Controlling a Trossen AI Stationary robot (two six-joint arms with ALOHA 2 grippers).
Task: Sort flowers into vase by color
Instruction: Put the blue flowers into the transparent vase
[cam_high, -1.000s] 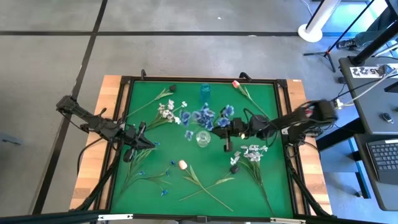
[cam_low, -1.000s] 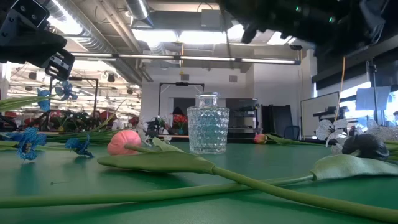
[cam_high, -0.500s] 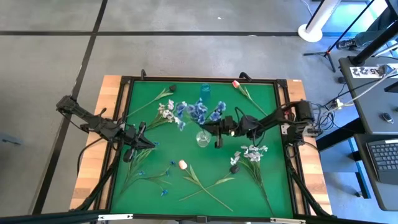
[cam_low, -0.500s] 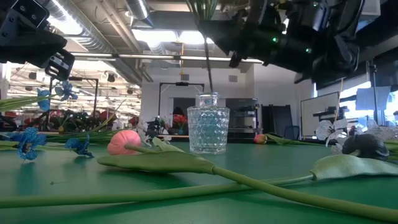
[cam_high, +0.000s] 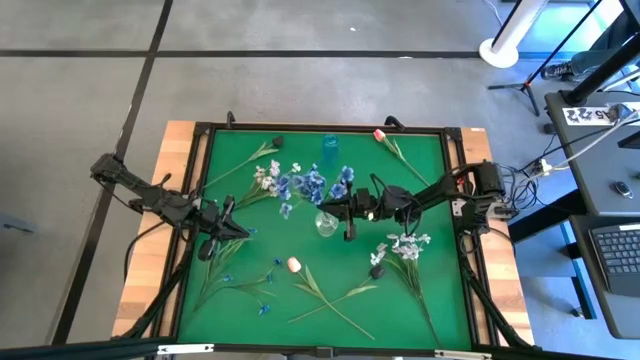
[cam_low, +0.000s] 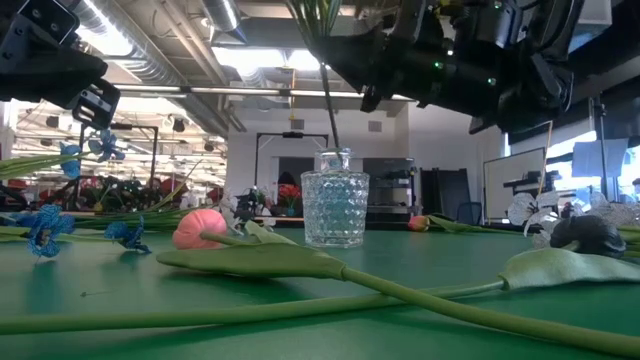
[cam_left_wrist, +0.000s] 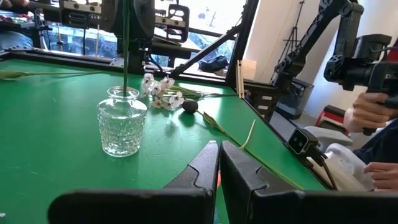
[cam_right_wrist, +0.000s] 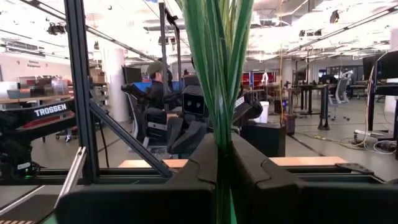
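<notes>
A clear glass vase (cam_high: 326, 223) stands in the middle of the green mat (cam_high: 240, 205). Just to its right, above the mat, my right gripper (cam_high: 348, 208) is shut on a spray of blue flowers (cam_high: 310, 183). The spray's thin stem (cam_low: 329, 105) runs down to the vase's mouth (cam_left_wrist: 124, 93). My left gripper (cam_high: 236, 231) waits shut near the mat's left side, holding nothing. Loose flowers lie on the mat: white sprays (cam_high: 267, 178) (cam_high: 405, 245), blue sprays (cam_high: 243, 281), a pink tulip (cam_high: 293, 265), another tulip (cam_high: 379, 134) and a dark bud (cam_high: 277, 142). My right gripper pinches the blue spray's bundle of green stem and leaves (cam_right_wrist: 222, 127) between its two fingers. The fingers come about level from the table's right side and lie across the stem. The spray stands nearly upright, blossoms above the fingers, its lower stem end (cam_low: 334, 148) at the vase's mouth.
A small blue-green cup (cam_high: 330, 144) stands near the mat's far edge. A black frame (cam_high: 455, 190) rims the mat. A person's hand (cam_left_wrist: 367, 115) with a control handle shows beyond the table's near side. A long-stemmed leafy tulip (cam_low: 330, 270) lies in front of the vase.
My right gripper has carried the blue spray toward the table's left and down, still shut on it. The spray has come from right of the vase to over it, and its stem end now reaches the vase's mouth. Most of the move came early in the second.
</notes>
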